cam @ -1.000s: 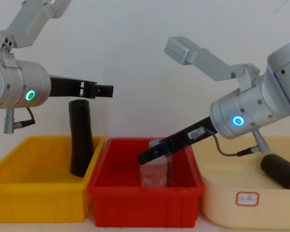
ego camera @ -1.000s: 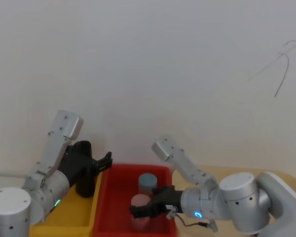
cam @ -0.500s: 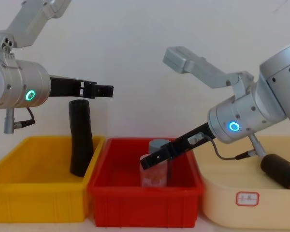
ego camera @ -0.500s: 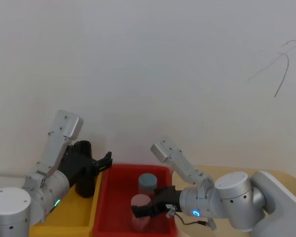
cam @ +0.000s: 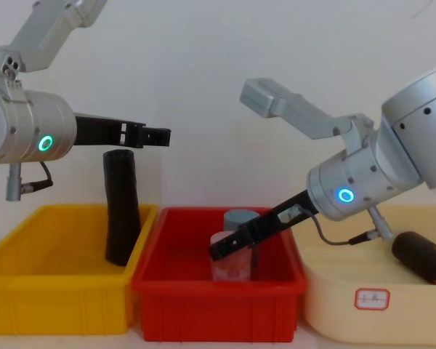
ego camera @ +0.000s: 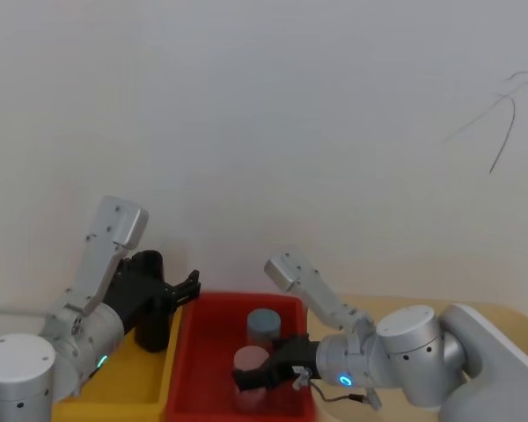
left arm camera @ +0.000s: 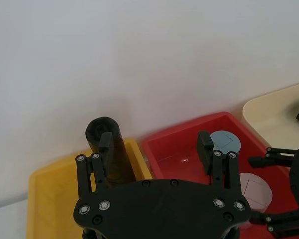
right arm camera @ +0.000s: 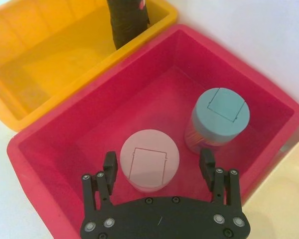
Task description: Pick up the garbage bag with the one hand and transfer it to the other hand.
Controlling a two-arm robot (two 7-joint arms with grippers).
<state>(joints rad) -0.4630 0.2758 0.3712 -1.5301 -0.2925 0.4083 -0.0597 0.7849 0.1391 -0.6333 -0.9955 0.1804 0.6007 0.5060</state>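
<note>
The garbage bag point(cam: 121, 207) stands upright in the yellow bin point(cam: 51, 297); the left gripper point(cam: 154, 135) hovers spread at its 1 o'clock; it stays still; the right gripper point(right arm camera: 158, 164) straddles the pink jar point(right arm camera: 149, 160), spread.

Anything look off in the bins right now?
The right tool is open around the pink jar in the red bin, not near the garbage bag, which stands upright in the yellow bin.

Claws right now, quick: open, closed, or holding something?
Left claw: open, empty, above the garbage bag standing in the yellow bin.
Right claw: open, empty, straddling the pink jar without gripping.
</note>
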